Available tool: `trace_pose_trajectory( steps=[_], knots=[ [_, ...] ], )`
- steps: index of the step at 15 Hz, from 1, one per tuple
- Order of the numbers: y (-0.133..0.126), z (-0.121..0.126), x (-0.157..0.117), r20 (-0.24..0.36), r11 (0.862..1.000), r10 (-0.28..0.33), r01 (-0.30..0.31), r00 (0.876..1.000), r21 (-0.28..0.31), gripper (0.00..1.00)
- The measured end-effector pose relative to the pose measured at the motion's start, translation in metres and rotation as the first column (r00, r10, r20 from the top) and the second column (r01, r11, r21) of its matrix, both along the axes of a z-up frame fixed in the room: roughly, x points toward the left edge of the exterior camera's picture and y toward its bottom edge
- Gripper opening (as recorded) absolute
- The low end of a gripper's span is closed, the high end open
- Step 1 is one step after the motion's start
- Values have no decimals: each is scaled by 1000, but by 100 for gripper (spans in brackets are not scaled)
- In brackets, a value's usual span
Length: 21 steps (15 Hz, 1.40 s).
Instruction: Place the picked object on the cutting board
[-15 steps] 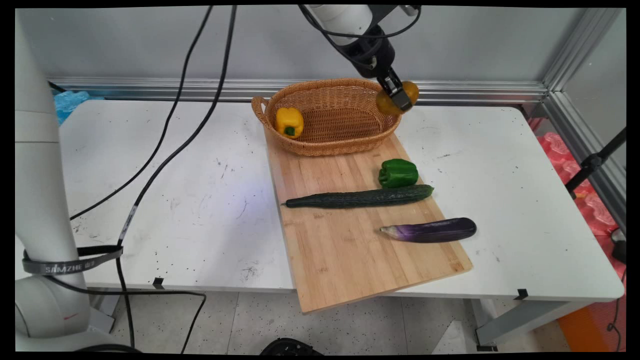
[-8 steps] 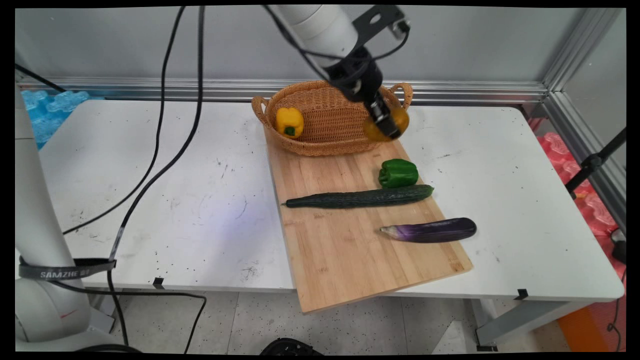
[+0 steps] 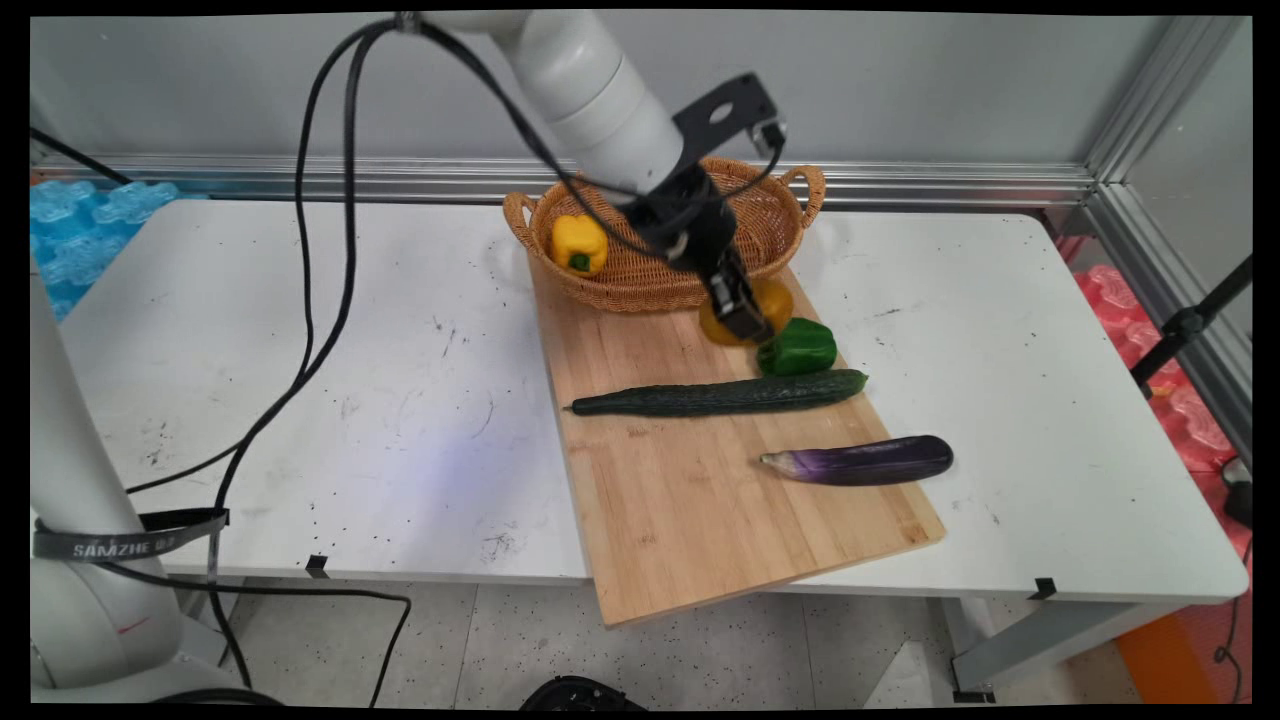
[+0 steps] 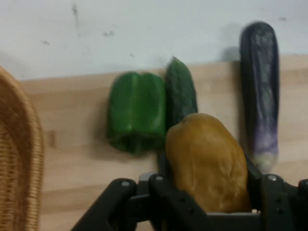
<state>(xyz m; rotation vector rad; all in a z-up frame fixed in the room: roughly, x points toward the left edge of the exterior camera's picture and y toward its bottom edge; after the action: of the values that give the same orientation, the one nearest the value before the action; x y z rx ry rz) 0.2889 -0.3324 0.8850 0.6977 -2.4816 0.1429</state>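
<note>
My gripper (image 3: 741,318) is shut on a yellow-brown potato (image 3: 770,300), held well above the wooden cutting board (image 3: 690,480). In the hand view the potato (image 4: 207,161) sits between the fingers. Near it on the board lies a green bell pepper (image 3: 797,346) (image 4: 136,111). A long cucumber (image 3: 720,394) (image 4: 180,94) and a purple eggplant (image 3: 860,461) (image 4: 261,86) lie further toward the near side.
A wicker basket (image 3: 640,285) (image 4: 19,159) stands at the board's far end with a yellow bell pepper (image 3: 579,243) inside. Black cables (image 3: 320,250) hang over the table's left half. The white table (image 3: 330,400) extends on both sides of the board.
The gripper has carried the potato from above the basket's right rim down and toward the near side, to well above the board near the green pepper.
</note>
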Motion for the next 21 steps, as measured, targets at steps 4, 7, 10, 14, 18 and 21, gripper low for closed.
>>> trace_pose_trajectory(
  steps=[4,7,10,14,18,21],
  knots=[
    [24,-23,1,6,1000,-25,25,1000,8,0],
    [38,-40,2,12,999,-41,41,999,7,0],
    [48,-53,3,17,998,-55,55,998,3,0],
    [57,-71,2,21,998,-69,70,997,-6,0],
    [61,-88,2,25,997,-76,76,997,-12,0],
    [62,-96,2,27,997,-78,79,997,-13,0]
  ],
)
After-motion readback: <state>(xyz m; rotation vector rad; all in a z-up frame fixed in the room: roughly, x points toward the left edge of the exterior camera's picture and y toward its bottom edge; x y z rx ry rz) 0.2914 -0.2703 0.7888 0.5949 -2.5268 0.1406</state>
